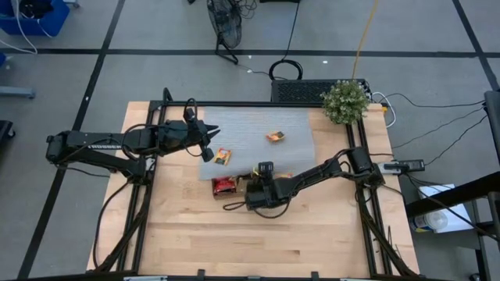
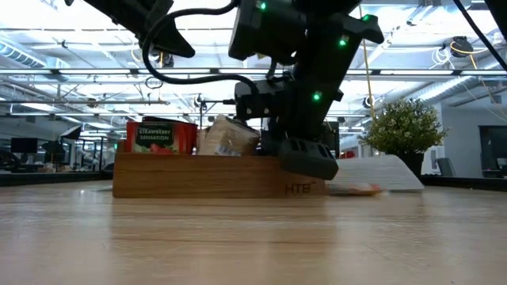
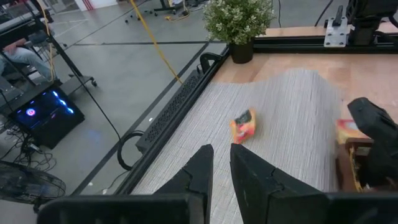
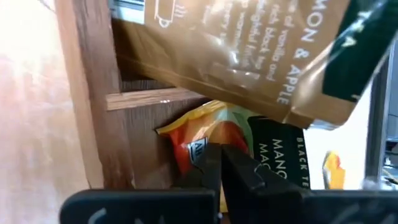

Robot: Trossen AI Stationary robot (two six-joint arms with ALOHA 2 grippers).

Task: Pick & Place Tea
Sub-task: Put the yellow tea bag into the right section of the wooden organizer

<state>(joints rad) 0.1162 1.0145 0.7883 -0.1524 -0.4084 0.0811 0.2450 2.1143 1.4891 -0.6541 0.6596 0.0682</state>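
The wooden tray [image 2: 198,178] lies on the table just in front of the grey mat [image 1: 258,125]. A red tea packet [image 2: 162,134] and a beige one [image 2: 230,138] stand in it. My right gripper [image 4: 219,163] reaches down into a tray compartment [image 4: 143,143], shut on an orange-yellow tea packet [image 4: 199,134]. Three more orange packets [image 1: 275,136] [image 1: 223,156] lie flat outside the tray. My left gripper [image 3: 221,163] hovers over the mat's left part, its fingers a narrow gap apart with nothing between them. My right gripper pinches the orange-yellow packet between its two fingertips, near the packet's middle beside its dark label [image 4: 273,155]. The fingers slant down into the tray from the table's right. The packet sits low in the compartment against the tray's wooden wall [image 4: 87,93]; whether it rests on the floor is hidden.
A potted plant [image 1: 345,100] stands at the mat's far right corner. A black frame [image 1: 367,195] runs around the table. The light wood in front of the tray [image 1: 258,242] is bare. The beige packet [image 4: 249,56] leans over my right gripper's fingers.
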